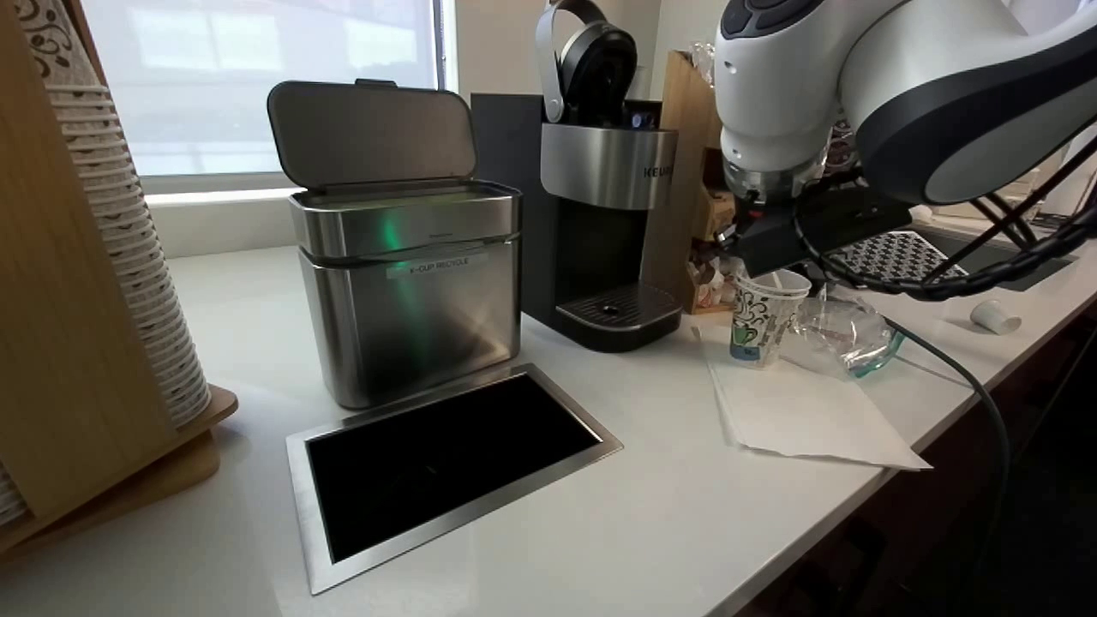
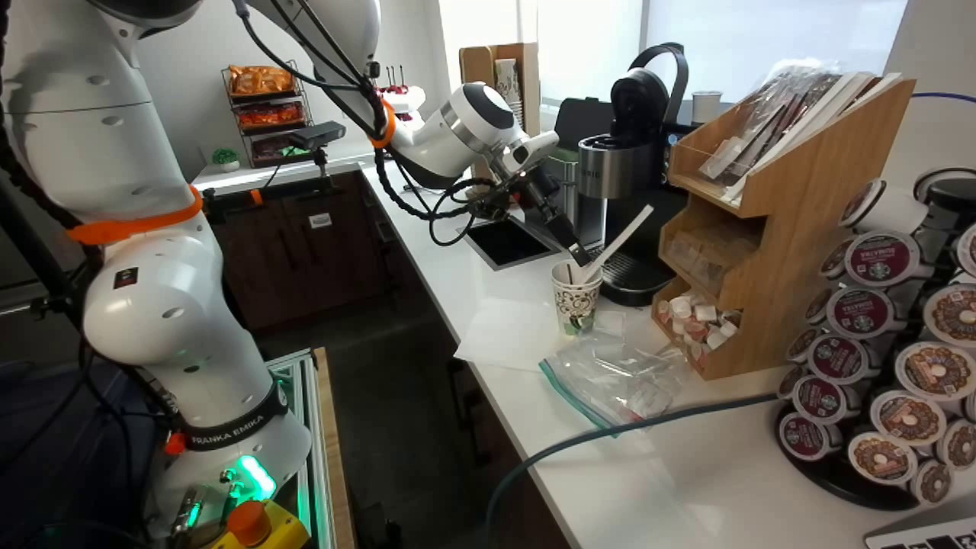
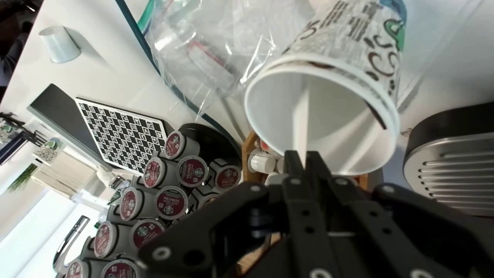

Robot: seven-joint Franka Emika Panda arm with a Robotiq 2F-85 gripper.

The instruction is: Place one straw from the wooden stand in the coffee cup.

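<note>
The fingers (image 3: 293, 166) are closed on a white straw (image 3: 301, 119), its lower end inside the cup (image 2: 577, 306). The cup stands upright near the robot-side edge of the surface (image 2: 648, 488); the stand (image 2: 793, 229) is farther from that edge, beside the machine (image 2: 616, 166).

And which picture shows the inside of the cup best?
The wrist view: it looks in through the open top of the cup and shows the straw in there. Both exterior views mostly show its patterned outside, with just a bit of the inside.
</note>
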